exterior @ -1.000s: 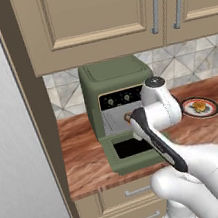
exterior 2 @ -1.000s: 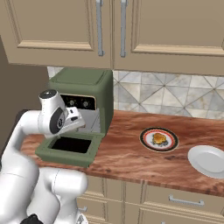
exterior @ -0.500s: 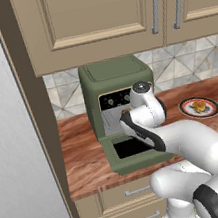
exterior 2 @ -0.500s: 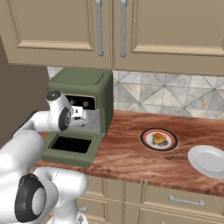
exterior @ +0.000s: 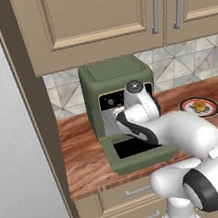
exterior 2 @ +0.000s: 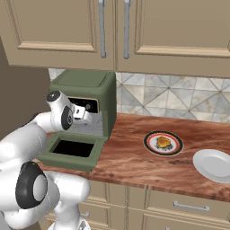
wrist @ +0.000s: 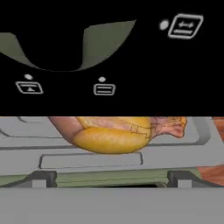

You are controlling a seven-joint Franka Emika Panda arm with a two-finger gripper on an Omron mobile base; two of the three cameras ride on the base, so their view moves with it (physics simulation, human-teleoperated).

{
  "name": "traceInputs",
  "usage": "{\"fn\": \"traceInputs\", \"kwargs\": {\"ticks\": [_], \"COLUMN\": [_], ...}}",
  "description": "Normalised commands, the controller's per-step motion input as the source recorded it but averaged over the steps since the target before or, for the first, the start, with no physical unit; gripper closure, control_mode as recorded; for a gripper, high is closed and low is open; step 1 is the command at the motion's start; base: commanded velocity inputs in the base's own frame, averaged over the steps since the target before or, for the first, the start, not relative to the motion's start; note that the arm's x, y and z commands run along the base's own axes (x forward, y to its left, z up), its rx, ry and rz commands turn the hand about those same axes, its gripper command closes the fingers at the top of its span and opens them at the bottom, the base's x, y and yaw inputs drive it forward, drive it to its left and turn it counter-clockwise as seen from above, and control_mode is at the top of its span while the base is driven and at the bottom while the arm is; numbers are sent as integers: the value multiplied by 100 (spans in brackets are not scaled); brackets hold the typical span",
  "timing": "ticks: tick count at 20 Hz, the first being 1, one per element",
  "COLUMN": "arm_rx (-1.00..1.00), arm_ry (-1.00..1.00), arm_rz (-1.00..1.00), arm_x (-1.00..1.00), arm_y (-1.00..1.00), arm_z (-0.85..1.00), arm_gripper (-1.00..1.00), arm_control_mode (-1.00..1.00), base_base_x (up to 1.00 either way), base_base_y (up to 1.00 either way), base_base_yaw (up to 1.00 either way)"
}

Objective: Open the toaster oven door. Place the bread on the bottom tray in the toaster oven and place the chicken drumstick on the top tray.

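Since the earlier frames the white arm has folded inward, its hand drawn closer to the oven front, and the base views sit unchanged on the same counter. Left to right in the left base view: a plain grey wall panel (exterior: 11, 148), a brown cabinet side, then the tall olive-green boxy toaster oven (exterior: 111, 80) with a rounded top and a black control strip, standing on the reddish-brown wooden counter (exterior: 84, 156). Its olive-framed door with a dark window (exterior: 133, 150) lies folded down flat in front of the oven, open. The two-finger gripper (exterior 2: 85, 114) is held at the oven's mouth, just above the lowered door; the fingers stand spread wide and released, nothing between them. In the hand view a golden-brown chicken drumstick (wrist: 118, 133) lies on its side on a pale grey metal tray (wrist: 26, 135) inside the oven, below the black strip with white symbols; whether this is the upper or lower tray cannot be told. Further right on the counter sits a dark-rimmed round plate (exterior: 199, 107) carrying a small yellow-brown food item (exterior 2: 163, 142), too small to name with certainty. Well apart from it, at the right edge, rests a plain white round plate (exterior 2: 214, 164). Beige wooden wall cabinets (exterior 2: 134, 31) with metal bar handles hang above; a grey geometric tile backsplash (exterior 2: 179, 101) runs behind the counter.
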Motion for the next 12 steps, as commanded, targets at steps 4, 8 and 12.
{"fn": "traceInputs", "kwargs": {"ticks": [4,8,12], "arm_rx": [18,12,1], "arm_ry": [-17,-3,-2], "arm_rz": [-5,0,0], "arm_x": [-76,-65,-20], "arm_y": [-13,-18,-5], "arm_z": [14,3,-29], "arm_gripper": [-100,-100,-100], "arm_control_mode": [-100,-100,-100], "base_base_x": [0,0,0], "base_base_y": [0,0,0], "base_base_yaw": [0,0,0]}}
